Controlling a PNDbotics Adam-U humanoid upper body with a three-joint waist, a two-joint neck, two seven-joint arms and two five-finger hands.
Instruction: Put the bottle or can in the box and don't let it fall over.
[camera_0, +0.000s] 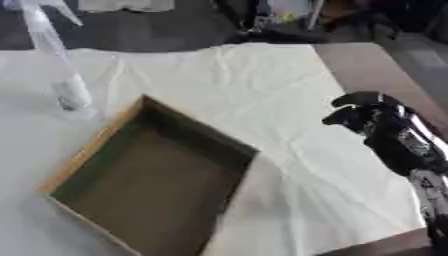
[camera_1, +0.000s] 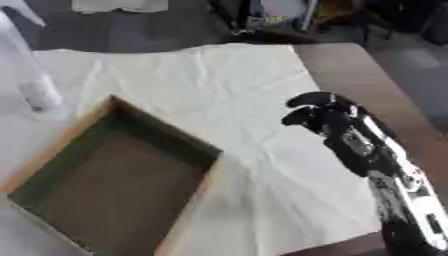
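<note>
- The bottle (camera_0: 72, 92), clear and pale, seems to stand at the far left of the white cloth (camera_0: 262, 90), just beyond the far corner of the box (camera_0: 105, 150); something pale and slanted runs up from it to the top-left corner, and I cannot make out what that is.
- The box is a shallow wooden tray with a dark floor, and nothing shows inside it.
- My right hand (camera_1: 319, 117) hangs over the cloth's right side, well apart from bottle and box, fingers curled in, nothing held.
- My left hand does not show.
- As I judge it, the reach comes first: I should cross over the box, not through it, and uncurl early.
- I'd take the bottle low on its body, lift straight, set it flat on the box floor, and let go only once it stands.
</note>
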